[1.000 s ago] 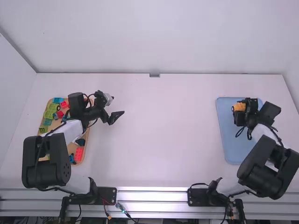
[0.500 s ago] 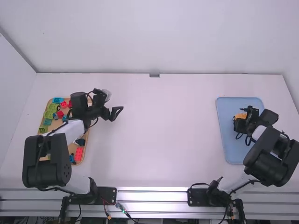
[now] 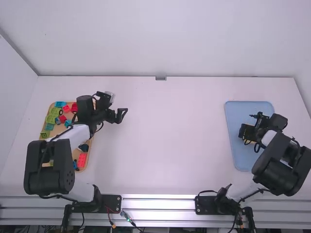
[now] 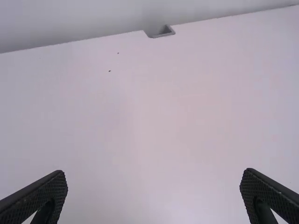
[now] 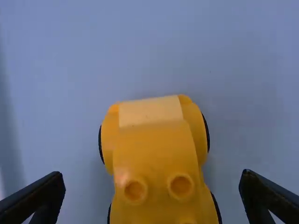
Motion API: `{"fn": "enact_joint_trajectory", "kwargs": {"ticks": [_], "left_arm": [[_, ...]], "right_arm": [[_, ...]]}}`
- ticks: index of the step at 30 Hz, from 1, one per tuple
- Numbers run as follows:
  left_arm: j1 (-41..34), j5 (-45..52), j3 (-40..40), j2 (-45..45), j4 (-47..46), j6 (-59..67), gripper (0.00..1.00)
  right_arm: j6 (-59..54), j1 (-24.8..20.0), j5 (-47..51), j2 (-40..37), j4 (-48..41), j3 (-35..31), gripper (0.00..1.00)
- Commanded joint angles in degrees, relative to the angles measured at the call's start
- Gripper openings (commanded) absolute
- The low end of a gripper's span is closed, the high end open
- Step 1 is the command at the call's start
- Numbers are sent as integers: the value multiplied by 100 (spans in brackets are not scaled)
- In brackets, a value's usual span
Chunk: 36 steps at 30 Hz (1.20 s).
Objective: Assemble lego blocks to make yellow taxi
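Over the blue tray at the right, my right gripper (image 3: 244, 132) hangs above the yellow taxi (image 3: 252, 141), largely covering it. In the right wrist view the yellow taxi (image 5: 154, 154), with dark wheels at its sides, lies between the spread fingers of my right gripper (image 5: 152, 184), touching neither. My left gripper (image 3: 125, 115) is held over the table just right of the wooden tray; in the left wrist view my left gripper (image 4: 153, 182) is open with nothing between its fingers.
The blue tray (image 3: 238, 155) lies on the right of the table. On the left, the wooden tray (image 3: 90, 145) holds several loose blocks, among them a red block (image 3: 82, 159) and a green block (image 3: 50, 119), partly under the left arm.
My right gripper has shifted toward the camera and now covers most of the taxi, which was plainly visible earlier. The left arm has moved only slightly.
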Motion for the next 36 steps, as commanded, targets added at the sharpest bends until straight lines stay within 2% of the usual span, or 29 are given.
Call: {"fn": "enact_joint_trajectory", "kwargs": {"ticks": [1,5,8,13,20,26,32,36], "left_arm": [[-378,-667,-39,-400,-48,-146,99],[-892,-1523,-37,-863,-164,-146,99],[-1405,-2168,-39,-1508,-450,74,99],[-1873,-2260,-39,-2330,-671,426,99],[-1805,-2309,-68,-3045,-685,170,99],[-1400,-2713,-473,-3450,-1089,-235,92],[-897,-3216,-976,-3953,-1592,-738,83],[-622,-3216,-1416,-4393,-1872,-1090,75]], "right_arm": [[162,306,337,-643,-90,-4,99],[160,785,723,-1349,-376,-2,99],[164,1357,962,-2074,-540,-4,99],[140,2151,957,-3036,-553,-4,99],[-588,2966,960,-3970,-478,-33,98],[-188,3363,1079,-4369,-79,-432,91],[301,3363,1079,-4858,285,-922,83],[730,3363,1079,-5288,285,-1351,75]]}}
